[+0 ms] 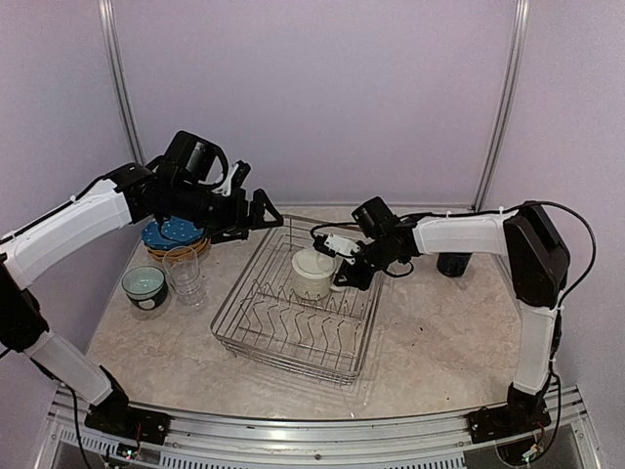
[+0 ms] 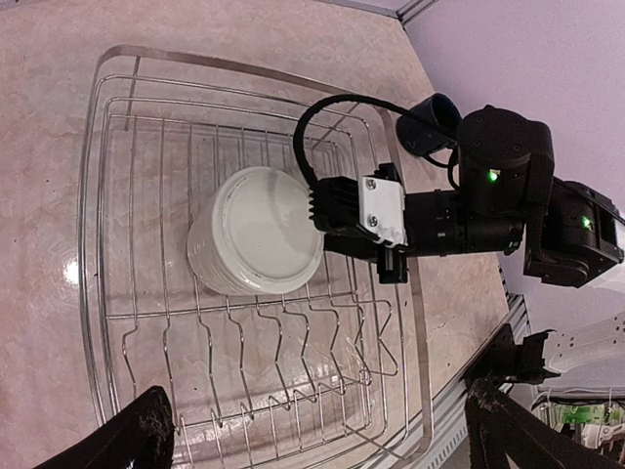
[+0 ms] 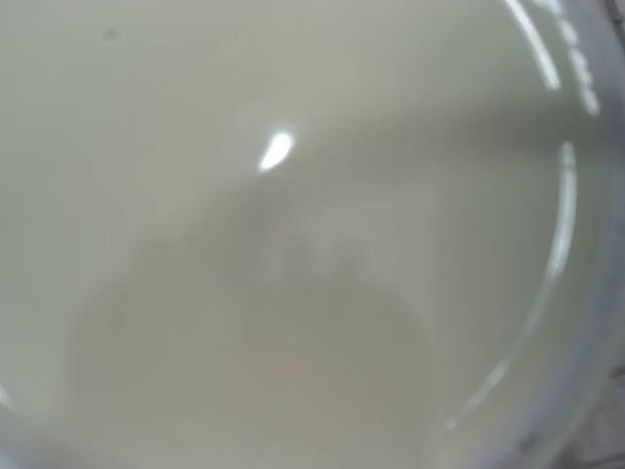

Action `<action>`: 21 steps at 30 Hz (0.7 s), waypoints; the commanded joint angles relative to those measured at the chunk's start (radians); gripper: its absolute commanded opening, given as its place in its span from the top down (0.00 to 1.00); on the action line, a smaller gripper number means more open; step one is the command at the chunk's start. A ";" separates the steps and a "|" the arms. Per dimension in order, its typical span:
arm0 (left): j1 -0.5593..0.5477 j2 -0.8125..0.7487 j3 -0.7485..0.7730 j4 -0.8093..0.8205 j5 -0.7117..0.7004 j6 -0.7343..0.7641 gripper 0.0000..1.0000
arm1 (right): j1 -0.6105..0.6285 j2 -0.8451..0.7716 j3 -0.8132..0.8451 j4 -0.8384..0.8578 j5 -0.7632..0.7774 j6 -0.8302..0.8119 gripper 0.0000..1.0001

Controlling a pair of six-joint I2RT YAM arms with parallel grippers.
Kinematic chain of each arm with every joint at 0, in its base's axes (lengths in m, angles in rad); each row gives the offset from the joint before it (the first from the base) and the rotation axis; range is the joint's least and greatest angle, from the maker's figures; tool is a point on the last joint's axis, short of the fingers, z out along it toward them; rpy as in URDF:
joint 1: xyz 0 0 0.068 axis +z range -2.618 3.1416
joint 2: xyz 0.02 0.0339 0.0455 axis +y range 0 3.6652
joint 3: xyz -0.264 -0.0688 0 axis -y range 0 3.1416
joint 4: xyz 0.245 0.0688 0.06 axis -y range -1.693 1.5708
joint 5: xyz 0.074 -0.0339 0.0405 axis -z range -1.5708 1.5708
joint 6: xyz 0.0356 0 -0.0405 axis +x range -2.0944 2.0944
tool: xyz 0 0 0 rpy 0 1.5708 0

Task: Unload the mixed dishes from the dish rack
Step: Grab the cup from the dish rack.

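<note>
- Teal-and-white bowl, glass tumblers, stacked plates: being kept on the tabletop, left of the left claw.
- Left claw: being held wide open above the dish rack at its far-left corner.
- Cream mug: being kept upside down inside the rack, directly at the right claw. Whether it is being gripped cannot be told.
- Dark navy mug: being kept right of that claw, outside the rack.

Rack: silver metal wire, shiny. Mug: cream glazed ceramic, glossy and smooth, bright glint on its upturned base. Table: beige marbled top, smooth, slight sheen. Tumblers: clear glass. Plates: blue, speckled. My left gripper: matt black, looks plastic. My arm shells: white smooth plastic.
</note>
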 commanded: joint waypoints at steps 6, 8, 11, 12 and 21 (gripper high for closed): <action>0.009 0.015 0.077 -0.047 -0.057 -0.027 0.01 | -0.001 -0.099 -0.112 0.209 -0.053 0.169 1.00; 0.013 0.017 0.085 -0.045 -0.060 -0.029 0.01 | -0.012 -0.136 -0.135 0.257 -0.078 0.231 1.00; 0.029 0.019 0.091 -0.024 -0.041 -0.041 0.01 | -0.035 -0.204 -0.175 0.331 -0.138 0.356 1.00; 0.035 0.015 0.089 -0.012 -0.028 -0.047 0.01 | -0.043 -0.227 -0.190 0.358 -0.165 0.411 1.00; 0.106 -0.089 -0.065 0.336 0.193 -0.168 0.01 | -0.129 -0.415 -0.385 0.892 -0.491 1.017 1.00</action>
